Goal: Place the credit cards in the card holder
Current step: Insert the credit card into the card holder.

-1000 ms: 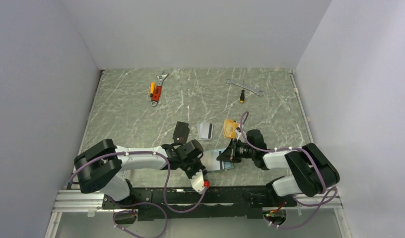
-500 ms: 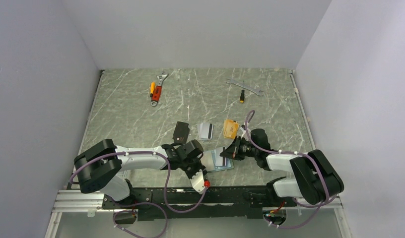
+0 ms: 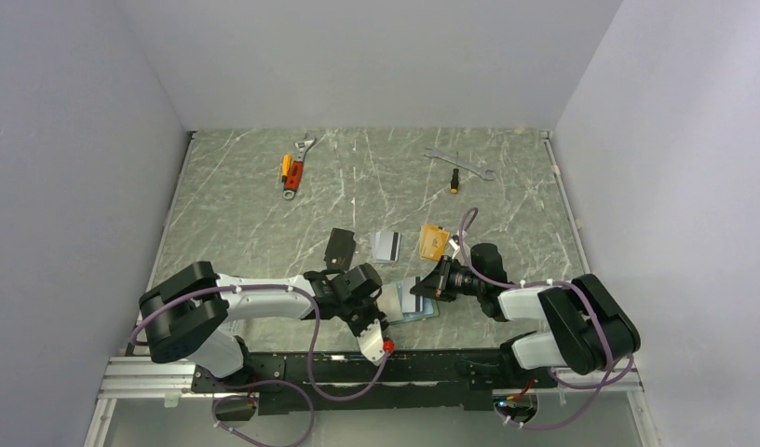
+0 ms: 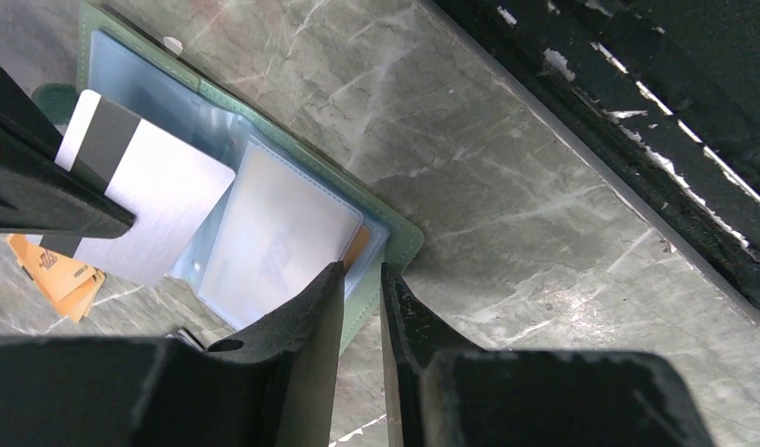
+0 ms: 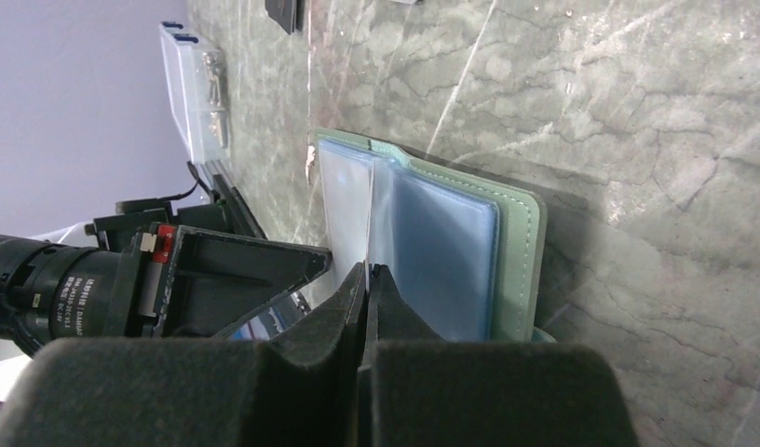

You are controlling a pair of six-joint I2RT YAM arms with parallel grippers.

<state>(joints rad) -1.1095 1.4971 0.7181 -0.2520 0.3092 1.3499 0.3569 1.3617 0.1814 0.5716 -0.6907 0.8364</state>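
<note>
as left jaws pinch card holder (image 4: 283, 233), right jaws hold silver card (image 4: 157, 209).

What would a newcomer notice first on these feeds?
Both grippers meet at the open card holder near the table's front: the left gripper pinches its edge, the right gripper holds a silver-grey card over its sleeves. Loose cards lie just beyond.

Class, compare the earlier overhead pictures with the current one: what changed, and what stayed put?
The right gripper, shut on a silver-grey striped card, drew back rightwards, then eased left again over the open sage-green fold-over card holder. The left gripper stayed clamped on the holder's edge. Loose cards and tools stayed.
</note>
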